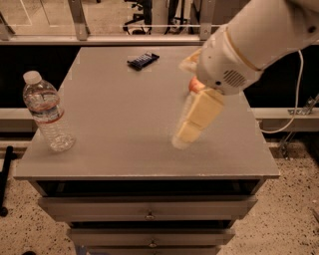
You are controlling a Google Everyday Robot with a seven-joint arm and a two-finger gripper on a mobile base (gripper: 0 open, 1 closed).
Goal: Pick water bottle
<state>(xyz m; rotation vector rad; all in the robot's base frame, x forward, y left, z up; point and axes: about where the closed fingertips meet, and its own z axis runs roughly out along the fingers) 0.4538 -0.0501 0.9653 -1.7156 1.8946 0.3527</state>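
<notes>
- Clear ribbed plastic, white cap, thin red-and-white band: the water bottle (47, 112), upright near the front corner of the surface (124, 114) at the left of the view, close to both edges, touched by nothing.
- Cream-coloured end effector (192, 122), smeared by motion, hanging over the middle-right of the surface and well apart from the bottle; fully open; nothing visibly held.
- Above it, the bulky white arm (259, 35), reaching in from the upper right and hiding most of a red apple (194, 85).
- Step in hand, by judgement: the approach only, with no grasp made yet.
- Next move, probably: across the surface toward the bottle, then in level at the ribbed body, gently, since so tall and light a thing looks easy to tip or push off the near edge.
- Surface: flat grey top over a stack of drawers (149, 211); a dark snack bar (143, 60) lying toward the far edge.
- Room: metal rail posts and chair bases (142, 12) behind, speckled floor (294, 219) below, a pale cable (297, 94) drooping at the right.
</notes>
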